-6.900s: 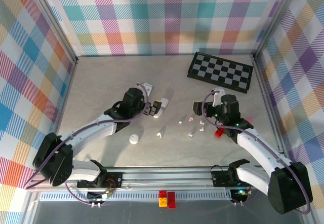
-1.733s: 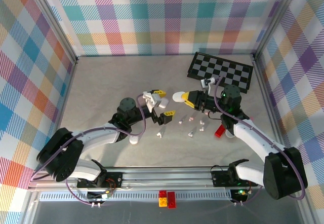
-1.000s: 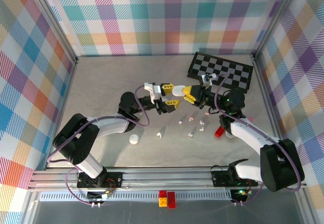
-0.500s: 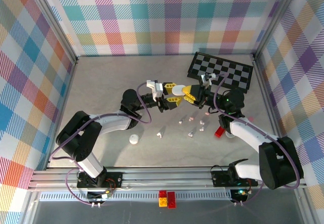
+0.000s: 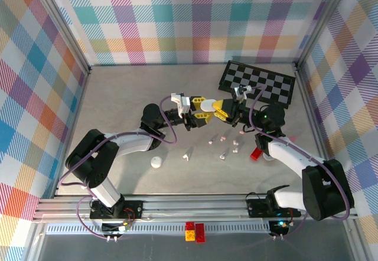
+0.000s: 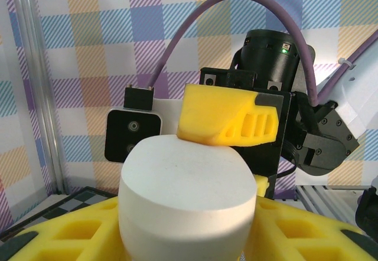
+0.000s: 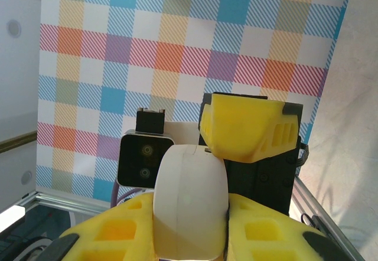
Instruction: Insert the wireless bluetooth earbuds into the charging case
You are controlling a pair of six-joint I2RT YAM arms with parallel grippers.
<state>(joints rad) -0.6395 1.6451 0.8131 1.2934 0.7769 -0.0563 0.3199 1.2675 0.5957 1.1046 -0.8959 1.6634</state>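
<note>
Above the grey desk [image 5: 118, 107] both arms reach inward and meet in mid-air over a smooth white pebble-shaped charging case [image 5: 207, 104]. The right claw [image 5: 218, 108] is closed on the case, its yellow fingers pressing the rounded sides. The left claw [image 5: 199, 108] is closed on the same case from the opposite side, turned crosswise to the right one; in the right wrist view one of its yellow fingers sits on top of the case. The tiny white and pale pink short-stemmed earbuds [image 5: 223, 153] lie scattered on the desk below and in front of the claws, well apart from the case, near a small red block [image 5: 255, 153]. A black-and-white chequered board [image 5: 257, 82] lies behind the right arm.
</note>
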